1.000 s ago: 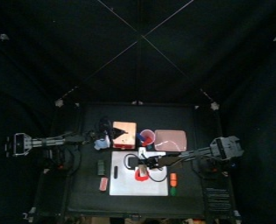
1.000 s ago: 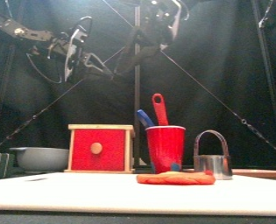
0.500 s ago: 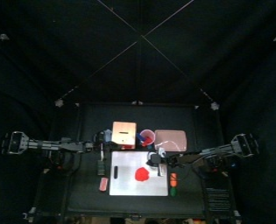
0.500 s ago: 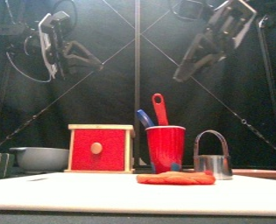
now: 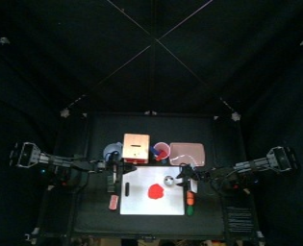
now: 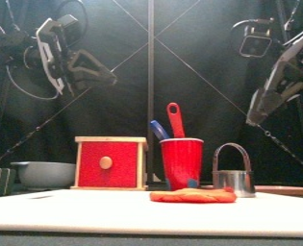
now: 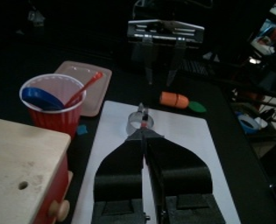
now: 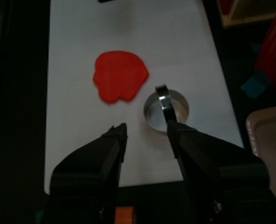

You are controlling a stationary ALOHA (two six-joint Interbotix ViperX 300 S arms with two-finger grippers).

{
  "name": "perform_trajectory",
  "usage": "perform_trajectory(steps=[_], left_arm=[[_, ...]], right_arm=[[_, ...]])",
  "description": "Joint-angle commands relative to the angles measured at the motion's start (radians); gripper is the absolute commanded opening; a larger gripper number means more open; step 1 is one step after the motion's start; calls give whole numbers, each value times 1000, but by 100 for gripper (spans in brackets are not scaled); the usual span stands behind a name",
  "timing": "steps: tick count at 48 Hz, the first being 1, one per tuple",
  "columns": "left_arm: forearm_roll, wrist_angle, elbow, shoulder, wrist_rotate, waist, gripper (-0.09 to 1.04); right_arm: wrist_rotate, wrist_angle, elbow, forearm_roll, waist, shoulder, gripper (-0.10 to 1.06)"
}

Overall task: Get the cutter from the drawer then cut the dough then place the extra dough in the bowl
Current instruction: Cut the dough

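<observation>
- On the white cutting board (image 5: 138,204), the flat red dough (image 5: 155,192) lies with the metal cutter (image 6: 231,170) upright just beside it.
- Left tool (image 7: 141,133): jaws closed together, empty, raised above the bench (image 5: 89,209).
- Right tool (image 8: 147,131): jaws apart, empty, raised just above the cutter.
- Behind the board stand a wooden box (image 6: 112,163) and a red cup (image 6: 182,163).

Board (image 5: 140,206), front edge: bare, open from above.
Board middle: flat dough (image 5: 155,193); upright cutter (image 5: 177,180) near it, apart.
Table back: bowl (image 5: 113,152), box (image 5: 136,147), cup (image 5: 162,150) and tray (image 5: 189,152) in a close row, barring passage.
</observation>
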Motion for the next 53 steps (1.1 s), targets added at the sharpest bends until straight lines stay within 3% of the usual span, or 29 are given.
perform_trajectory(steps=[1,12,29,53], left_arm=[[0,-20,-23,37,-2,-5,35],[0,-29,-41,92,2,-5,35],[0,-29,-44,104,2,-6,35],[-2,-29,-38,118,0,-5,35]], right_arm=[[-6,-72,18,-6,-28,-9,81],[-20,-249,83,-14,-95,32,81],[-31,-439,112,-87,-170,141,81],[-32,-506,77,-92,-186,290,81]])
